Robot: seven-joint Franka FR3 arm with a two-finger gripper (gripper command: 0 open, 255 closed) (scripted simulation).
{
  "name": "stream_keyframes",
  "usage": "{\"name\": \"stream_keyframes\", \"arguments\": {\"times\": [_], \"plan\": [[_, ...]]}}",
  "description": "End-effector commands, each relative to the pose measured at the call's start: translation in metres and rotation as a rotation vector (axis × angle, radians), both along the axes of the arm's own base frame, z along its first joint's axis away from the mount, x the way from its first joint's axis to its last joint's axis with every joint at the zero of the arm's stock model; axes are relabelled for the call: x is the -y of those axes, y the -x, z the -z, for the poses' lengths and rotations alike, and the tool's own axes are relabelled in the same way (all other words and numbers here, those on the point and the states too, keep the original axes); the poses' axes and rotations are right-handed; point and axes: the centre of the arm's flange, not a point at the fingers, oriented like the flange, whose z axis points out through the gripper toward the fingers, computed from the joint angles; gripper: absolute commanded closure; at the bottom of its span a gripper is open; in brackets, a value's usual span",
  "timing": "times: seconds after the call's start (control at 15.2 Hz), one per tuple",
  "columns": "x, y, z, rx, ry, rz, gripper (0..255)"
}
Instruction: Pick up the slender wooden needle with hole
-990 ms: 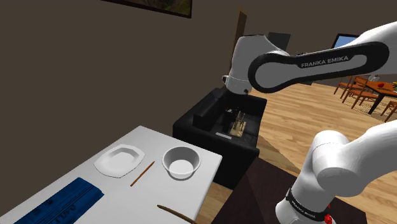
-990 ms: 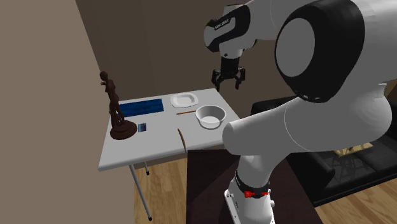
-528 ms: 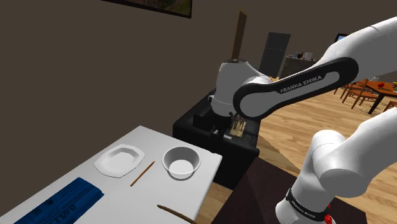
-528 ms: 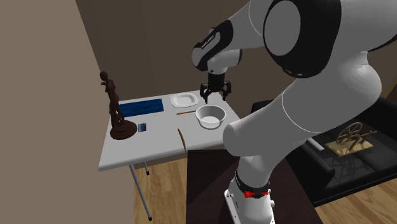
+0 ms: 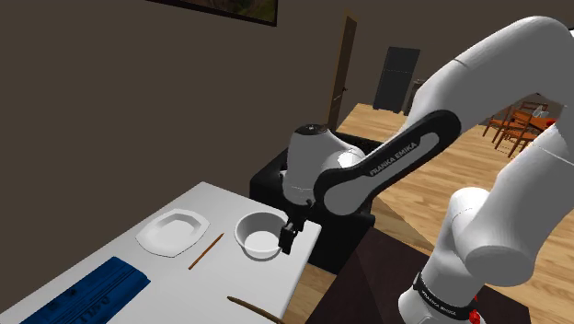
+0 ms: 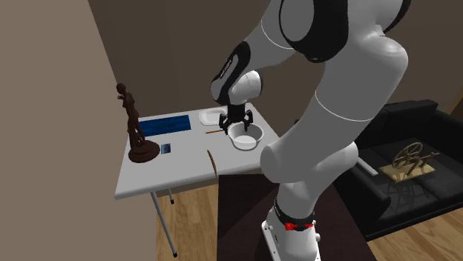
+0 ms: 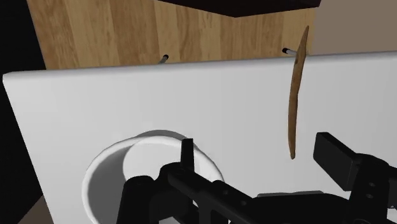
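1. Wooden needle (image 7: 294, 95): not gripped. It lies well apart from the gripper (image 6: 240, 126), at the table (image 5: 221, 201) edge facing the stand, one end poking past that edge. I cannot make out a hole.
2. The gripper's fingers are spread wide and hold nothing. Within the last second it has swung in from beyond the table's far corner and dropped low over the bowl (image 5: 243, 228).
3. I judge the approach only half done, since the hand must cross from this corner to the needle's edge.
4. The bowl, near the corner, is empty.
5. The white plate (image 5: 149, 237) beside it is empty too, and a thin straight stick (image 5: 206, 250) lies between them.
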Motion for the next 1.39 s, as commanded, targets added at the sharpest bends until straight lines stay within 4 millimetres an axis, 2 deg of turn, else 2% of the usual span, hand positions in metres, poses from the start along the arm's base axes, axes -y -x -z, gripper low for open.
{"name": "stream_keyframes", "arguments": {"times": [0.0,0.86,1.32], "plan": [[-0.017,-0.002,0.023,-0.002,-0.004,-0.010,0],[-0.117,-0.016,0.155,-0.022,-0.016,-0.072,0],[-0.117,-0.016,0.192,-0.022,-0.016,-0.072,0]]}}
